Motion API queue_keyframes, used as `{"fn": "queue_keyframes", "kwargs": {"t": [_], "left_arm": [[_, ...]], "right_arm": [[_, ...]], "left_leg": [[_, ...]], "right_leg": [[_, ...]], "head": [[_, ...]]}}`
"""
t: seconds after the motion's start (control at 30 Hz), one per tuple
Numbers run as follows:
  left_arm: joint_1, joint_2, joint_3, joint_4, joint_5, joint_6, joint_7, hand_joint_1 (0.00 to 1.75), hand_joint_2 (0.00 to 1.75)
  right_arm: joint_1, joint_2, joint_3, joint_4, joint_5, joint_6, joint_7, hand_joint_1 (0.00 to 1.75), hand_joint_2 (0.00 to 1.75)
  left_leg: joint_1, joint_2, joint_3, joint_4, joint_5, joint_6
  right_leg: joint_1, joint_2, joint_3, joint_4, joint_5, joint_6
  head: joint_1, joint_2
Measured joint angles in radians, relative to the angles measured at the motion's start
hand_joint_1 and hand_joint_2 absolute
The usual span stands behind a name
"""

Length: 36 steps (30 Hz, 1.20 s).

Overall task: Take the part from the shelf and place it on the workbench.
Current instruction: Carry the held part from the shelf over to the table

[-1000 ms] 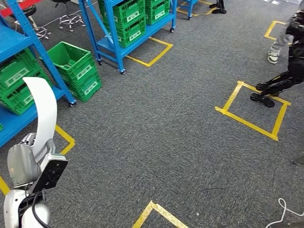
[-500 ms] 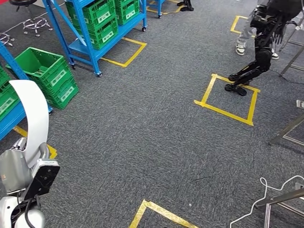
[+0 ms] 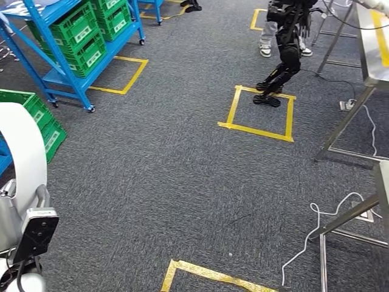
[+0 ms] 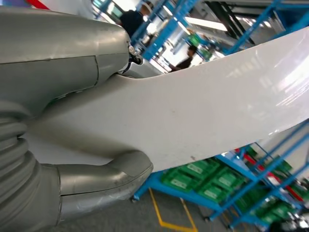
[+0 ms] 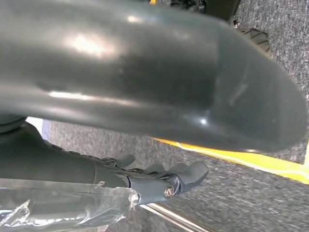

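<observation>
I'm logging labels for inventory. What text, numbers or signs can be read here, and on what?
No text is legible.
White labels on the green crates on the blue shelf: too small to read.
Labels on the green crates in the left wrist view: blurred.
The white part in the left hand: no marking visible.

- Left arm (image 3: 14,213): silver-grey casing, rounded segments; black camera box (image 3: 36,233) with pale top edge at wrist; black cable (image 3: 18,277) looping below; white rounded shell at lowest corner
- Left hand (image 4: 54,145): matte grey; ribbed cover (image 4: 14,164) like a bellows; thick smooth thumb (image 4: 109,179) with seam line; small metal screw (image 4: 134,54) at a panel joint; panel seams visible
- Right hand (image 5: 156,181): dark grey fingers (image 5: 189,171); silver screw (image 5: 168,192); clear crinkled plastic wrap (image 5: 65,205) over the part behind
</observation>
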Motion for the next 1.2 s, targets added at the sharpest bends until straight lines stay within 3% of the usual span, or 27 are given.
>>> {"fn": "queue_keyframes", "kwargs": {"t": [0.07,0.1,0.13,0.2,0.23,0.3,0.37,0.43,0.47,0.57,0.6,0.67,0.73,0.8,0.87,0.9,0.93,0.97,1.0,1.03,1.1,1.17,1.2], "left_arm": [[-0.003,0.000,0.001,0.000,-0.005,-0.008,-0.001,1.75,1.75],[-0.004,0.000,0.001,0.000,-0.005,-0.013,-0.001,1.75,1.75],[-0.005,-0.001,0.001,0.000,-0.005,-0.018,-0.001,1.75,1.75],[-0.008,-0.003,0.001,0.000,-0.003,-0.026,-0.001,1.75,1.75],[-0.011,-0.005,0.000,0.000,-0.003,-0.029,0.000,1.75,1.75],[-0.016,-0.009,-0.002,0.001,-0.007,-0.037,0.006,1.75,1.75],[-0.020,-0.011,-0.004,0.003,-0.017,-0.041,0.026,1.75,1.75],[-0.023,-0.012,-0.006,0.007,-0.032,-0.032,0.059,1.75,1.75],[-0.025,-0.012,-0.006,0.009,-0.036,-0.027,0.072,1.75,1.75],[-0.027,-0.012,-0.007,0.015,-0.036,-0.018,0.092,1.75,1.75],[-0.028,-0.011,-0.008,0.017,-0.035,-0.016,0.095,1.75,1.75],[-0.030,-0.010,-0.008,0.018,-0.035,-0.015,0.097,1.75,1.75],[-0.033,-0.010,-0.009,0.022,-0.035,-0.014,0.098,1.75,1.75],[-0.037,-0.008,-0.011,0.024,-0.035,-0.014,0.099,1.75,1.75],[-0.042,-0.005,-0.012,0.027,-0.035,-0.015,0.099,1.75,1.75],[-0.046,-0.004,-0.013,0.029,-0.035,-0.016,0.100,1.75,1.75],[-0.051,-0.002,-0.013,0.033,-0.035,-0.018,0.103,1.75,1.75],[-0.057,-0.001,-0.014,0.037,-0.036,-0.019,0.105,1.75,1.75],[-0.062,0.000,-0.015,0.041,-0.036,-0.019,0.107,1.75,1.75],[-0.067,0.001,-0.017,0.045,-0.036,-0.020,0.109,1.75,1.75],[-0.076,0.003,-0.020,0.048,-0.036,-0.019,0.110,1.75,1.75],[-0.083,0.004,-0.025,0.051,-0.035,-0.019,0.113,1.75,1.75],[-0.085,0.004,-0.027,0.052,-0.035,-0.018,0.114,1.75,1.75]], "right_arm": [[-0.001,0.000,0.000,0.000,0.000,0.003,-0.004,0.00,0.00],[-0.003,0.000,0.000,0.000,0.000,0.004,-0.007,0.00,0.00],[-0.003,0.000,0.000,0.000,0.000,0.005,-0.011,0.00,0.00],[0.000,0.000,0.000,0.000,-0.002,0.007,-0.018,0.00,0.00],[0.003,-0.001,0.000,0.000,-0.004,0.007,-0.019,0.00,0.00],[0.002,-0.001,-0.001,0.000,-0.008,0.008,-0.019,0.00,0.00],[-0.003,-0.001,-0.002,0.000,-0.012,0.010,-0.015,0.00,0.00],[-0.004,-0.001,-0.004,0.000,-0.014,0.011,-0.005,0.00,0.00],[-0.002,-0.001,-0.005,0.000,-0.015,0.011,-0.001,0.00,0.00],[0.000,-0.002,-0.009,-0.001,-0.019,0.009,0.004,0.00,0.00],[-0.002,-0.001,-0.011,-0.001,-0.020,0.009,0.003,0.00,0.00],[-0.006,-0.001,-0.016,-0.002,-0.021,0.007,0.003,0.00,0.00],[-0.005,-0.002,-0.020,-0.003,-0.023,0.008,0.002,0.00,0.00],[-0.003,-0.002,-0.024,-0.004,-0.025,0.010,0.000,0.00,0.00],[-0.007,-0.002,-0.026,-0.005,-0.028,0.016,-0.003,0.00,0.00],[-0.009,-0.002,-0.027,-0.005,-0.030,0.019,-0.005,0.00,0.00],[-0.010,-0.002,-0.028,-0.005,-0.033,0.022,-0.006,0.00,0.00],[-0.010,-0.002,-0.029,-0.005,-0.035,0.023,-0.006,0.00,0.00],[-0.010,-0.002,-0.030,-0.005,-0.036,0.025,-0.006,0.00,0.00],[-0.009,-0.002,-0.031,-0.005,-0.037,0.026,-0.005,0.00,0.00],[-0.011,-0.002,-0.032,-0.005,-0.035,0.028,0.000,0.00,0.00],[-0.011,-0.002,-0.032,-0.005,-0.034,0.028,0.004,0.00,0.00],[-0.010,-0.002,-0.033,-0.005,-0.033,0.028,0.006,0.00,0.00]], "left_leg": [[0.003,-0.033,0.061,-0.134,0.066,0.005],[0.005,-0.050,0.083,-0.182,0.081,0.008],[0.005,-0.061,0.093,-0.207,0.084,0.012],[0.003,-0.053,0.096,-0.219,0.084,0.024],[0.003,-0.043,0.098,-0.222,0.086,0.031],[0.004,-0.020,0.102,-0.227,0.089,0.043],[0.001,0.005,0.103,-0.228,0.087,0.049],[-0.001,0.031,0.105,-0.227,0.084,0.050],[-0.001,0.042,0.108,-0.227,0.082,0.049],[-0.002,0.074,0.122,-0.227,0.071,0.038],[-0.005,0.083,0.126,-0.227,0.066,0.033],[-0.009,0.097,0.130,-0.227,0.062,0.023],[-0.007,0.106,0.133,-0.229,0.059,0.012],[-0.004,0.076,0.122,-0.200,0.035,0.002],[-0.002,0.025,0.068,-0.088,-0.023,-0.002],[-0.003,0.012,0.030,-0.016,-0.052,-0.002],[-0.003,0.008,-0.001,0.036,-0.064,-0.001],[-0.002,0.007,-0.018,0.058,-0.058,0.000],[-0.002,0.005,-0.016,0.043,-0.034,0.002],[-0.001,-0.001,0.003,-0.007,0.005,0.004],[0.004,-0.043,0.060,-0.138,0.069,0.008],[0.007,-0.076,0.088,-0.207,0.084,0.014],[0.006,-0.074,0.090,-0.215,0.081,0.019]], "right_leg": [[0.000,0.027,-0.001,0.003,0.001,0.006],[0.000,0.039,-0.004,0.005,0.002,0.011],[0.000,0.049,-0.008,0.005,0.004,0.016],[-0.003,0.067,-0.016,0.001,0.009,0.029],[-0.003,0.061,-0.019,0.003,0.007,0.034],[0.000,0.012,-0.049,0.059,-0.027,0.043],[0.000,-0.043,-0.112,0.187,-0.088,0.049],[-0.002,-0.060,-0.157,0.277,-0.114,0.053],[-0.003,-0.064,-0.153,0.271,-0.101,0.055],[-0.003,-0.104,-0.050,0.088,-0.016,0.052],[-0.001,-0.119,-0.022,0.039,-0.002,0.047],[0.005,-0.125,-0.009,0.011,-0.003,0.033],[0.005,-0.104,-0.014,0.008,0.000,0.021],[0.002,-0.083,-0.013,0.004,0.002,0.011],[0.000,-0.060,-0.012,0.003,0.004,0.003],[0.000,-0.048,-0.013,0.003,0.005,0.000],[0.000,-0.035,-0.013,0.003,0.005,-0.002],[0.001,-0.021,-0.012,0.003,0.005,-0.002],[0.001,-0.007,-0.012,0.003,0.006,-0.002],[0.000,0.007,-0.011,0.003,0.007,0.000],[0.001,0.035,-0.014,0.006,0.009,0.006],[0.000,0.057,-0.022,0.008,0.012,0.017],[0.000,0.067,-0.027,0.007,0.014,0.024]], "head": [[0.000,0.000],[0.000,0.000],[-0.001,0.000],[-0.001,0.000],[-0.001,0.000],[0.004,0.000],[0.009,0.000],[0.009,0.000],[0.009,0.000],[0.009,0.000],[0.009,0.000],[0.006,0.000],[0.005,0.000],[0.003,0.000],[-0.001,0.000],[-0.003,0.000],[-0.003,0.000],[-0.003,0.000],[-0.004,0.000],[-0.004,0.000],[-0.004,0.000],[-0.004,0.000],[-0.004,0.000]]}}
